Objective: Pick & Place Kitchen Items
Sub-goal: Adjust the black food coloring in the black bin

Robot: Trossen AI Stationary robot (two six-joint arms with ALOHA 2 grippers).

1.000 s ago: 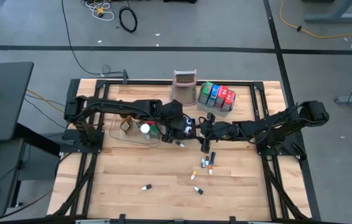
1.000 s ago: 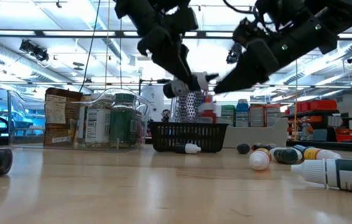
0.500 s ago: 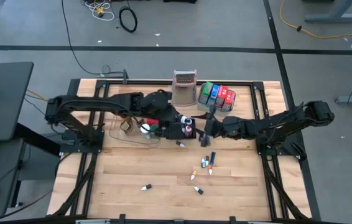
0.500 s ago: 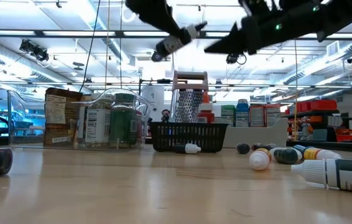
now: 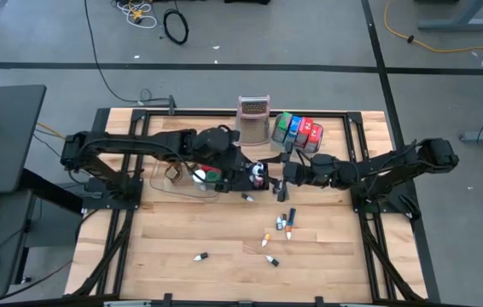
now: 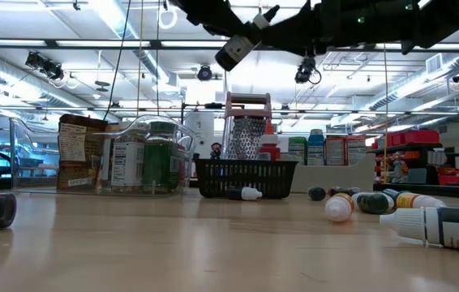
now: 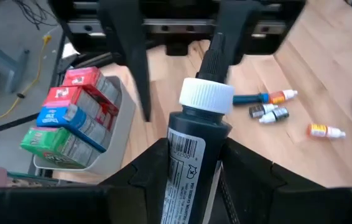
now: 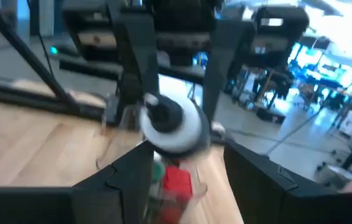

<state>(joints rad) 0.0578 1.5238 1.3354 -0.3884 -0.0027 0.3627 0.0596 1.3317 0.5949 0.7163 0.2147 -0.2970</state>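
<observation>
My left gripper (image 7: 191, 168) is clamped on a dark white-capped bottle (image 7: 196, 146), held in the air above the middle of the desk (image 5: 199, 234), over the black mesh basket (image 6: 246, 178). My right gripper (image 5: 281, 170) faces it with jaws spread either side of the bottle's cap, not pressing on it. More small bottles (image 5: 280, 226) lie loose on the desk. Packets (image 5: 299, 131) stand in the grey tray.
</observation>
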